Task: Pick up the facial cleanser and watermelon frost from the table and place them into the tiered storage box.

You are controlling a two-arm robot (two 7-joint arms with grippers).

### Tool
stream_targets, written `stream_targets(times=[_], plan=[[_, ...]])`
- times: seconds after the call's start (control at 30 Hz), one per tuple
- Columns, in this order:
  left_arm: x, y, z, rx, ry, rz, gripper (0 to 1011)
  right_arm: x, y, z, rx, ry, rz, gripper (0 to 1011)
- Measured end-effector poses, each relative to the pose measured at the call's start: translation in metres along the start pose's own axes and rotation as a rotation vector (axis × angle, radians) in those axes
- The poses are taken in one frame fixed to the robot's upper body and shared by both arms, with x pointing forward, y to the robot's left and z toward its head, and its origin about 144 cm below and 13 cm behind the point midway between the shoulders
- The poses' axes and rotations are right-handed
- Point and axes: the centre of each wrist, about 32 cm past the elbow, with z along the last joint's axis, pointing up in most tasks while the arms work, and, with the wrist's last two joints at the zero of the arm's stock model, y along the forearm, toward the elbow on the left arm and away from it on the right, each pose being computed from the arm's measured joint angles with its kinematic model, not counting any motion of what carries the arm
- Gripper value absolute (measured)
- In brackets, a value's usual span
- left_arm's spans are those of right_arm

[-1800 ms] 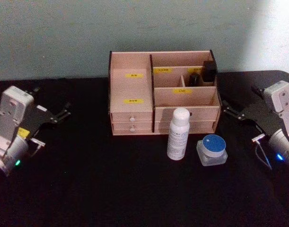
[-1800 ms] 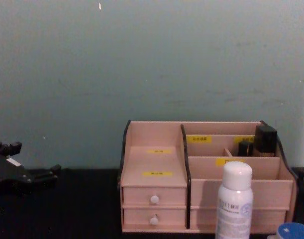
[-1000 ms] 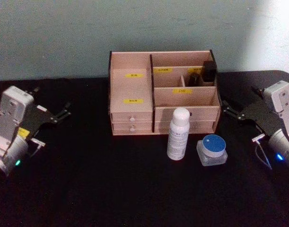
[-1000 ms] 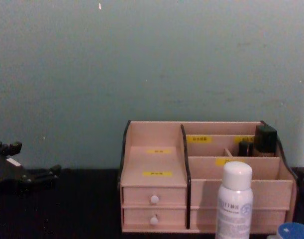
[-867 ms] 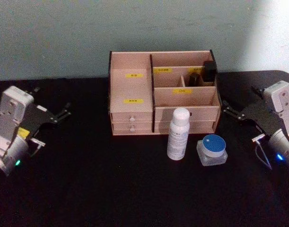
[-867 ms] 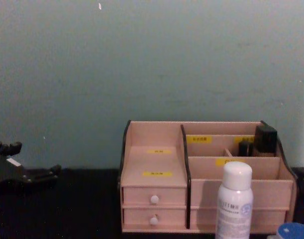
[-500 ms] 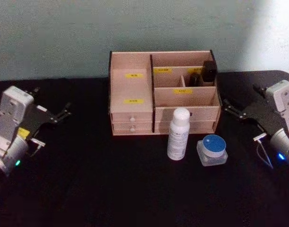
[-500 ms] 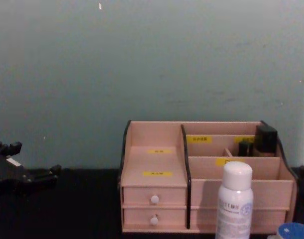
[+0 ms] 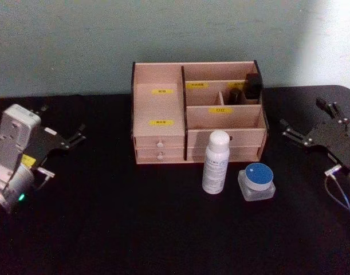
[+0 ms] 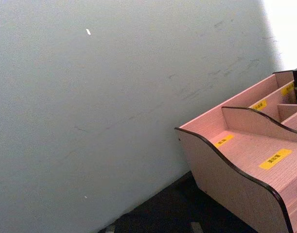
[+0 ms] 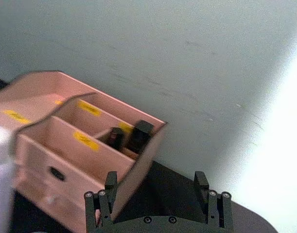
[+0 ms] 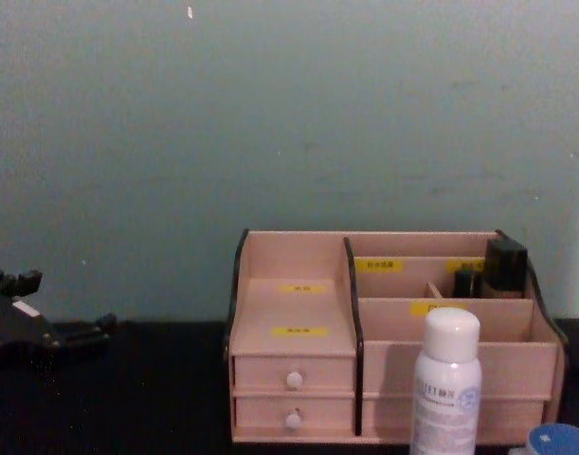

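Observation:
A white bottle point(image 9: 216, 162) with a rounded cap stands on the black table in front of the tiered storage box point(image 9: 160, 103). Right of it sits a clear square jar with a blue lid point(image 9: 257, 181). I cannot tell which is the facial cleanser and which the watermelon frost. The bottle point(image 12: 447, 379) and the jar's lid point(image 12: 559, 441) also show before the box point(image 12: 294, 313) in the chest view. My left gripper point(image 9: 62, 123) rests open far left of the box. Right of the box, clear of the jar, my right gripper point(image 9: 308, 119) is open and empty, its fingers point(image 11: 111, 182) spread.
Two dark small containers point(image 9: 247, 89) stand in the box's back right compartments. The box's left side wall point(image 10: 226, 179) shows in the lower right of the left wrist view. A pale wall point(image 9: 77, 40) rises right behind the table. Black tabletop point(image 9: 123, 223) lies open in front.
My right gripper has shifted to the right, away from the box, its white body sliding off the head view's edge. The left arm, bottle and jar have not moved.

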Motion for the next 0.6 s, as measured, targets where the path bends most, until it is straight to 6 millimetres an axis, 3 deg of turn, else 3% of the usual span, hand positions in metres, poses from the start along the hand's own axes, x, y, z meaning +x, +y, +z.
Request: stream_targets(times=[0.23,0.6], plan=[[0.000,0.000,0.000,0.000,0.000,0.000,1001,0.005,-0.016,0.006,0.039,0.025,0.128,1000],[0.000,0.000,0.000,0.000,0.000,0.000,1001,0.001,-0.024,0.007,0.041,0.080,0.333,1000]])
